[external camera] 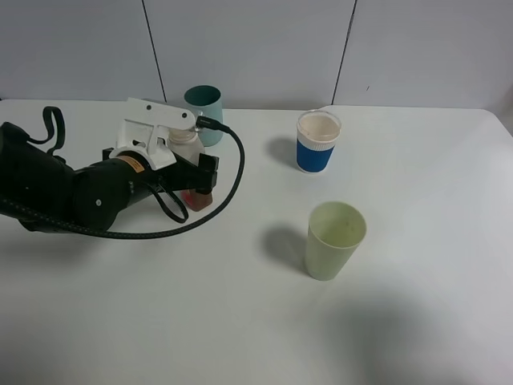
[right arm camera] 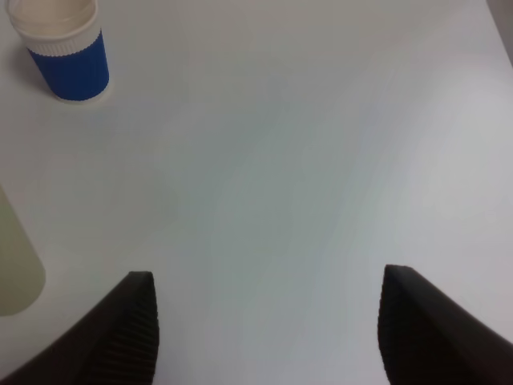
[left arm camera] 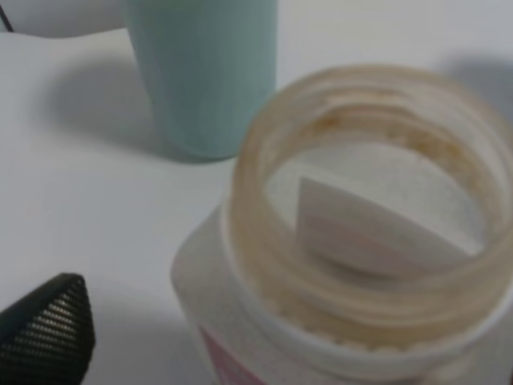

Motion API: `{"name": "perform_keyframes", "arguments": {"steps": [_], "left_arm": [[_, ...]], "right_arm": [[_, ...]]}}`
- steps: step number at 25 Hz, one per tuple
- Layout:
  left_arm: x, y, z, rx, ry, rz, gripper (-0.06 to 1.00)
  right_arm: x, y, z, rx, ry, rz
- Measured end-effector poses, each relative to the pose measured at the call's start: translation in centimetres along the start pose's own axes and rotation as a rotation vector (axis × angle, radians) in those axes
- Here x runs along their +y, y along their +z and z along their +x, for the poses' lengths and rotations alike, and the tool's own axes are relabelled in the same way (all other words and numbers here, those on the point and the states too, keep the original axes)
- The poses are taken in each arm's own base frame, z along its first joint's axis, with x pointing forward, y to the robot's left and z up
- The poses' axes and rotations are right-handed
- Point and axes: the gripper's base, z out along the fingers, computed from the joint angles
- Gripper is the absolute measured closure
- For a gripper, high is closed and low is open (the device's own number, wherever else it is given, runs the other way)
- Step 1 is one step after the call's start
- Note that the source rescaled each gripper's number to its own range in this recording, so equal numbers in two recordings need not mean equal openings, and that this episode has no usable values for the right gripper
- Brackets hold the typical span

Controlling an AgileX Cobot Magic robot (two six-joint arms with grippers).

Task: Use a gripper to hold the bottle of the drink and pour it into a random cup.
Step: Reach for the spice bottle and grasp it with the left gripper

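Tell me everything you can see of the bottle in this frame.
The bottle is small, clear plastic, with a wide round neck, uncapped, brownish residue round the rim, and a red-and-white label. It stands upright on the white table, near the teal cup, reddish at its base. The open left hand straddles it; the one fingertip in the wrist view is clear of it.

left hand: jaws wide, held low; right hand: jaws wide, facing down

High cam looks down on whole table. Left wrist cam v. close over bottle (teal cup behind); right wrist cam shares blue-sleeved cup w/ high cam.
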Motion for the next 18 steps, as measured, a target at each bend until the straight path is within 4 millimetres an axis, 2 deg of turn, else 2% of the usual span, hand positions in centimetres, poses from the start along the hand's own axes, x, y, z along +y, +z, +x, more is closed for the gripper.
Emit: {"name": "perform_keyframes", "arguments": {"steps": [10, 18], "left_arm": [[0.1, 0.8, 1.7, 0.057, 0.104, -0.011, -0.06], [2.2, 1.0, 2.1, 0.081, 0.09, -0.066, -0.06]], "right_arm": [[0.0, 0.0, 0.0, 0.0, 0.0, 0.0], [0.0, 0.0, 0.0, 0.0, 0.0, 0.0]]}}
